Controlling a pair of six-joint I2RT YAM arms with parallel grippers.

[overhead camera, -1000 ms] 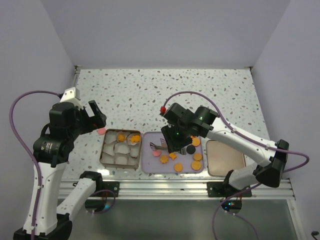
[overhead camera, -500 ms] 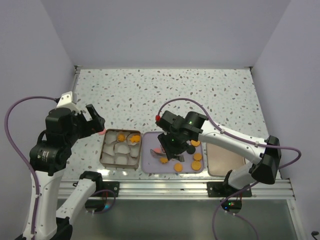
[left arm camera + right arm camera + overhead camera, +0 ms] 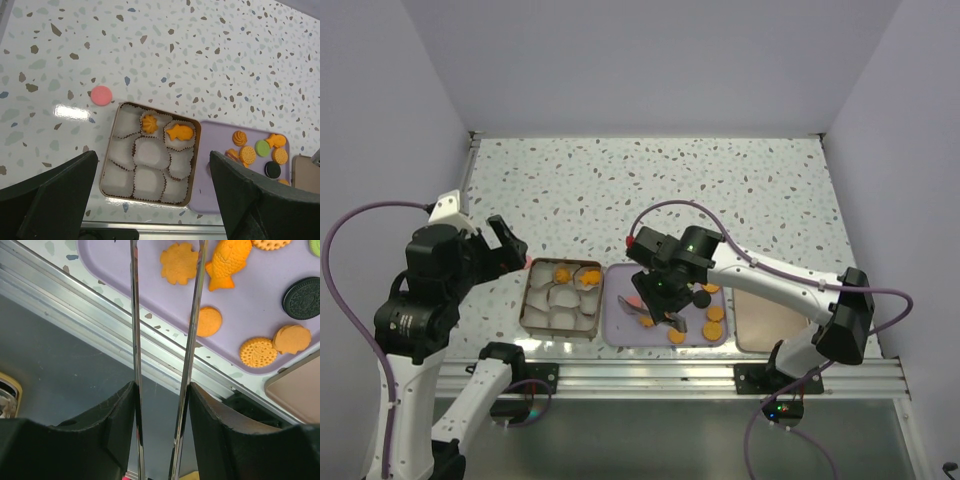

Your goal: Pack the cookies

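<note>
Orange cookies lie on the purple tray [image 3: 250, 315]: a flower [image 3: 179, 263], a fish [image 3: 229, 261], round discs [image 3: 207, 321] and a black one [image 3: 304, 297]. A swirl cookie [image 3: 148, 123] and a fish cookie [image 3: 179, 133] sit in paper cups in the tin [image 3: 196, 165]. One pink cookie [image 3: 101, 95] lies on the table left of the tin. My right gripper [image 3: 160, 390] is shut on metal tongs [image 3: 192, 340], over the tray's front left [image 3: 660, 295]. Their tips are out of the wrist view. My left gripper [image 3: 152, 195] [image 3: 505, 245] hangs open, high above the table, left of the tin.
A tan lid [image 3: 770, 315] lies right of the purple tray [image 3: 618, 335]. The metal rail [image 3: 650, 375] runs along the table's near edge just below tin and tray. White walls close in the speckled table at left, back and right.
My right arm has moved the tongs a little forward and down over the tray's front part. My left arm has moved a little toward the table's near edge, still open.
</note>
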